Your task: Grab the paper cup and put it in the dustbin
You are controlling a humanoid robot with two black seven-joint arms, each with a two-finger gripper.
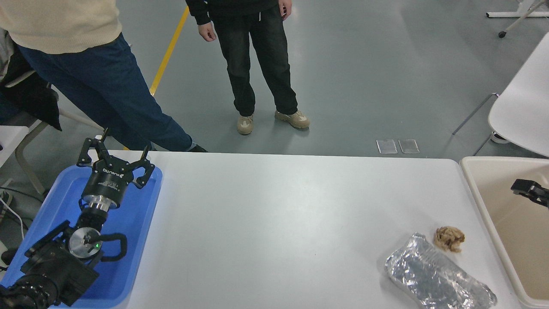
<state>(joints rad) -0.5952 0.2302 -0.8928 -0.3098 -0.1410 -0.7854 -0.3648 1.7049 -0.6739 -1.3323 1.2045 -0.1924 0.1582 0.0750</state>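
My left hand (115,156) is parked over the shallow blue plastic tray (141,206) at the white tabletop's (266,223) left end, black fingers spread wide, nothing between them. The left arm runs back to the lower-left corner.

My right hand (529,191) shows only as a small black bit coming in at the right edge, hanging over the large cream-beige rectangular plastic dustbin (476,189). Too little of it is visible; can't tell if it's spread or pressed together, or whether it holds anything.

The dustbin sits just beside the tabletop's right end, its thick rounded rim along that edge. Its visible inner walls are smooth and bare; the rest is cut off by the frame. I can't spot the paper cup anywhere in view, incl. the part of the bin I can see.

Left of the dustbin, on the tabletop near its right end: a crumpled silver foil container (439,274), flattened, lying at an angle, w/ a small brown crumpled wad (449,238) just beside its upper end, btw foil and bin.

Beyond the tabletop's far edge, well left of the dustbin, two people stand on the grey floor: one in blue jeans (107,90), one in black trousers (261,56).
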